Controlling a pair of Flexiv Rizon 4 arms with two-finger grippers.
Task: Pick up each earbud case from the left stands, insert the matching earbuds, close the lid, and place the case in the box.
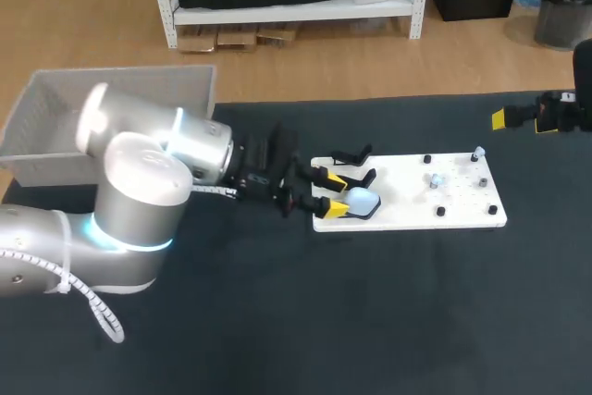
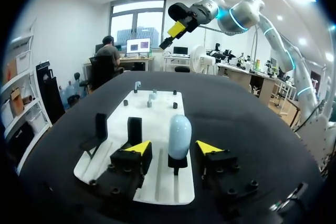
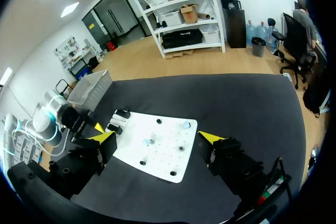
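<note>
One pale blue earbud case [image 2: 179, 132], three black stands [image 2: 135, 128], two pale earbuds [image 1: 437, 179] and one grey box [image 1: 55, 108] are in sight. The case stands upright on the stand at the white board's [image 1: 407, 201] seven o'clock corner; the other two stands are bare. The left claw [image 1: 333, 193] is half open around the case, with a gap showing on each side. The right claw [image 3: 156, 138] hangs wide and empty at the bench's [image 1: 370, 321] two o'clock. The bench is black, with the box at ten o'clock.
</note>
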